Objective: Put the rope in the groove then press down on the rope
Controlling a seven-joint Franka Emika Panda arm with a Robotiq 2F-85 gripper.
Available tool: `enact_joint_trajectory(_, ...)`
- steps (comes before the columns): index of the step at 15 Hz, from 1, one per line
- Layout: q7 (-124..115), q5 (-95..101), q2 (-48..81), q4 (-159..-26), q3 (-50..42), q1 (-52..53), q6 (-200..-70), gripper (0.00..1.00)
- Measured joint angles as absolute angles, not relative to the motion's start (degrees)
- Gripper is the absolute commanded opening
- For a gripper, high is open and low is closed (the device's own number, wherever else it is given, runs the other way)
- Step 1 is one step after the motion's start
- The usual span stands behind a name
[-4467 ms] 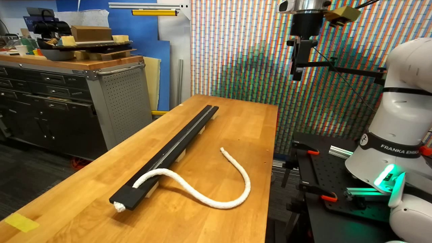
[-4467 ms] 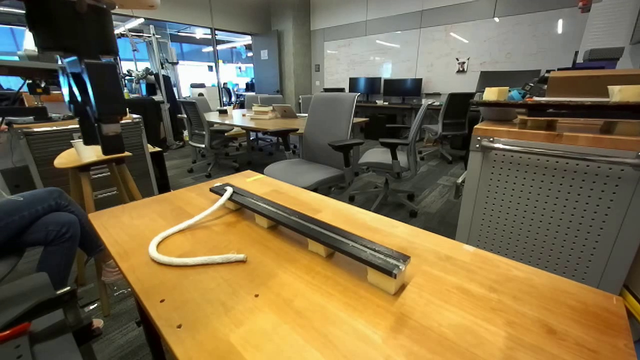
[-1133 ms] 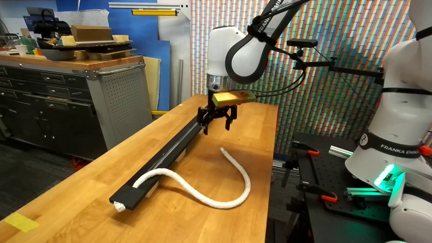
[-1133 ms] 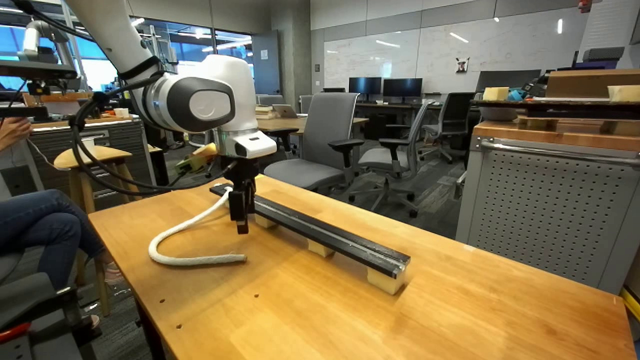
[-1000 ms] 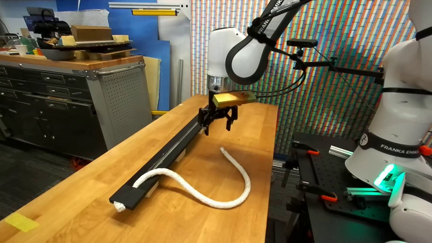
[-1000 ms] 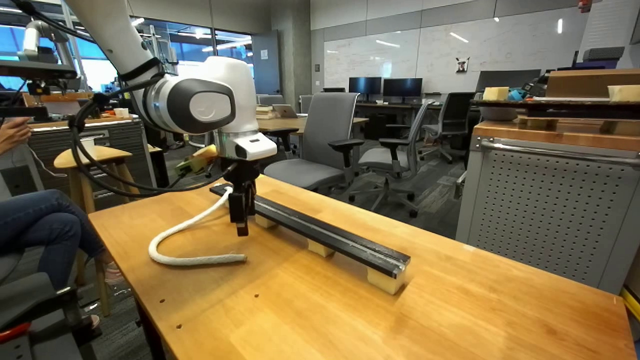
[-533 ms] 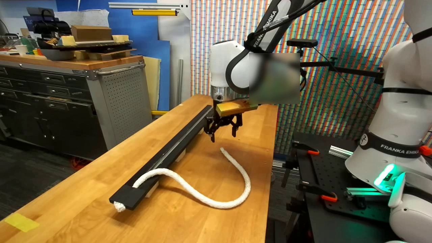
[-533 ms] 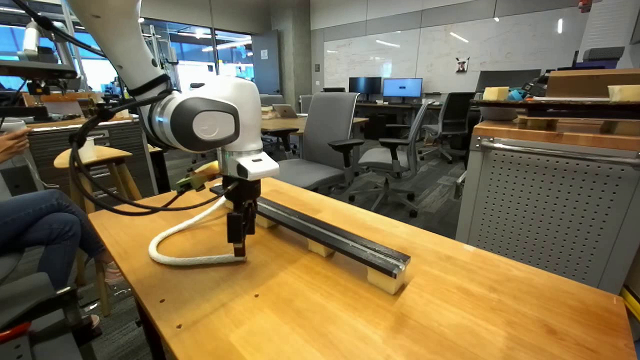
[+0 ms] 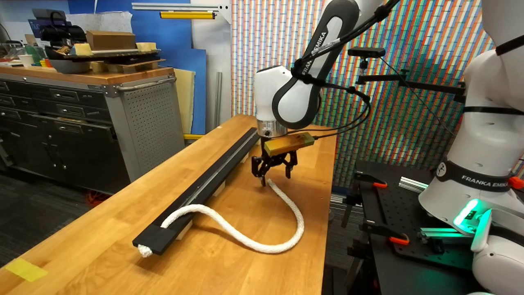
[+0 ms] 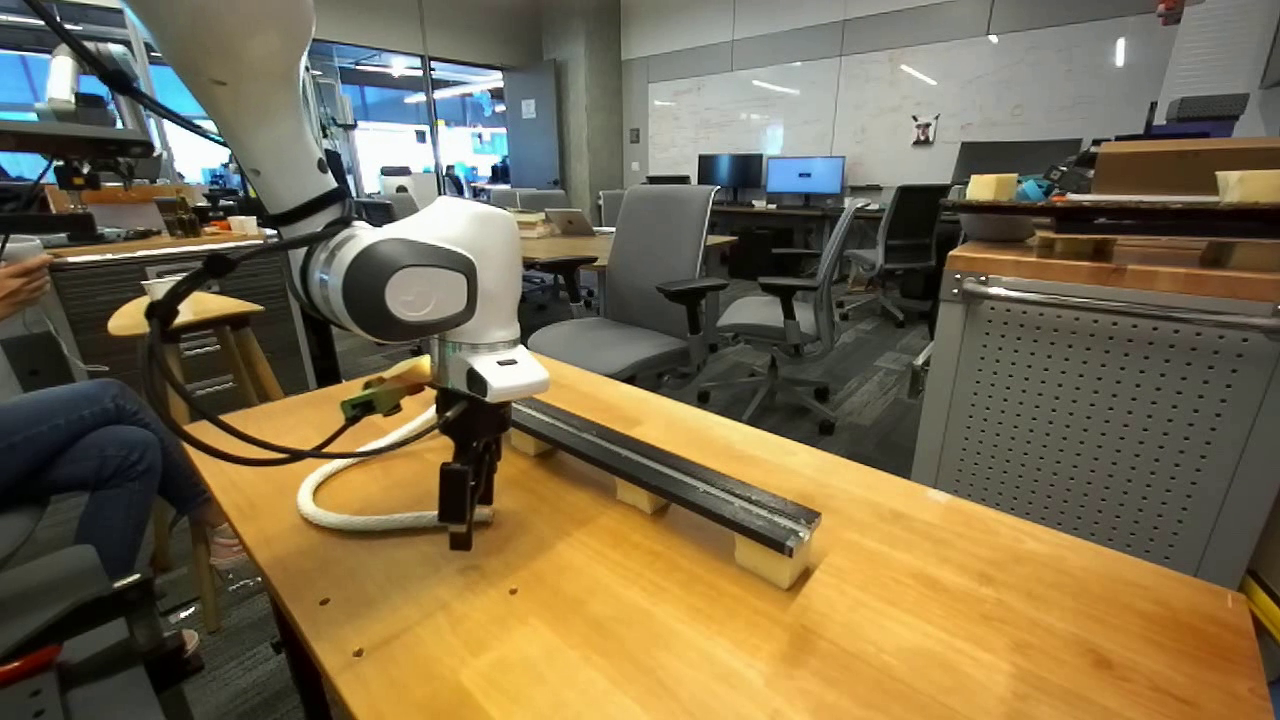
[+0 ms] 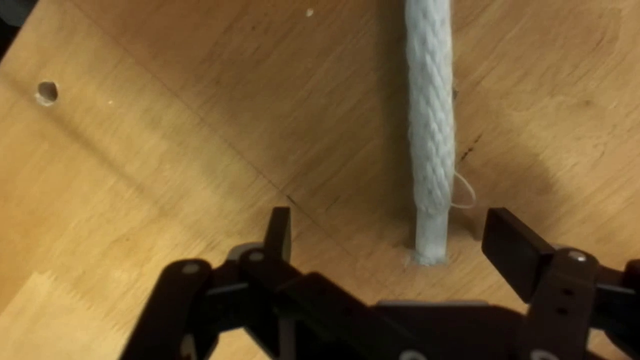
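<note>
The white rope lies in an S-curve on the wooden table. One end enters the near end of the black bar, where a white tuft sticks out. The bar's groove is bare beyond that; it also shows in an exterior view. My gripper is open, pointing down, low over the rope's free end. In the wrist view the rope ends between the spread fingers of the gripper, nearer the right one, apart from both. In an exterior view the gripper partly hides the rope's end.
The bar rests on several pale blocks on the wooden table. Yellow tape lies at a table corner. A grey cart stands beyond the table. A seated person is near the table.
My arm came in from beside the table to the rope's free end. Over the last second the open gripper moved down, its fingers now around that end. Rope and bar have not moved.
</note>
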State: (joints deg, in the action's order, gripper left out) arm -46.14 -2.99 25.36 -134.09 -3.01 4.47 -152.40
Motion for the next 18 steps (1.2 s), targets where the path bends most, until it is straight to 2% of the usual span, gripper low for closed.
enact_joint_trajectory(3, -46.0, -3.2, 25.8, -133.5, -2.9, 4.7, -152.5, 0.42)
enact_joint_trajectory(8, -46.0, -3.8, 25.8, -132.8, -2.8, 5.4, -153.5, 0.08)
enact_joint_trajectory(10, -46.0, -4.0, 25.8, -132.8, -2.8, 5.5, -154.0, 0.03)
enact_joint_trajectory(12, -45.2, -5.6, 25.8, -132.9, -2.7, 5.3, -154.5, 0.08)
enact_joint_trajectory(18, -39.6, -12.9, 25.6, -133.4, -2.1, 2.6, -154.9, 0.07)
